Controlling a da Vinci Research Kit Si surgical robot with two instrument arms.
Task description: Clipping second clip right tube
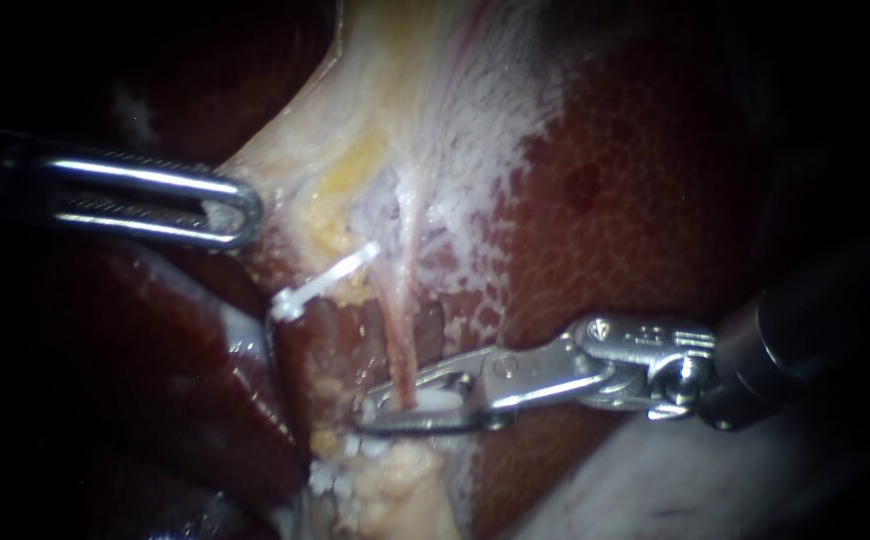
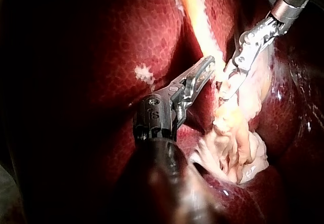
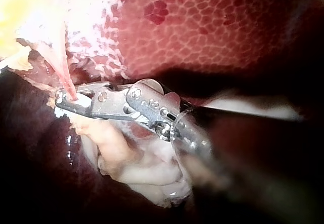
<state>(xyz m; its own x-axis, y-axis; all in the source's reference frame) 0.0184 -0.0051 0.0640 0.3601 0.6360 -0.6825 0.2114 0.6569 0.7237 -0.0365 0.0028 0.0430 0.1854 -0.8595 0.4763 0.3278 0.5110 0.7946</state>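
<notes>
- Left instrument [image 1: 235, 212]: in from the left edge, slotted jaws pressed together on the rim of the pale tissue [image 1: 405, 90], with a scrap of it showing through the slot.
- From the left wrist camera: the same jaws lying together, tips against the pale tissue, near the tip of the other instrument.
- Right instrument [image 1: 395, 405]: in from the right, jaws drawn close on either side of the tube [image 1: 402, 340], gripping a white loaded clip [image 1: 437, 398] between them.
- From the right wrist camera: the same hold, with the pink tube dropping straight into the jaw tips and white showing between them.
- Tube: thin and pink, running down from the pale tissue to a yellowish fatty lump [image 1: 395, 485], caught between the right jaws just above that lump.
- Upper clip [image 1: 325, 283]: white and slanted, higher up toward the left instrument, just beside the tube; hard to tell whether round the tube or only next to it.
- Liver [image 1: 645, 200]: dark red and mottled, behind the tube and to its right.
- Instruments well apart, with the upper clip between them.
</notes>
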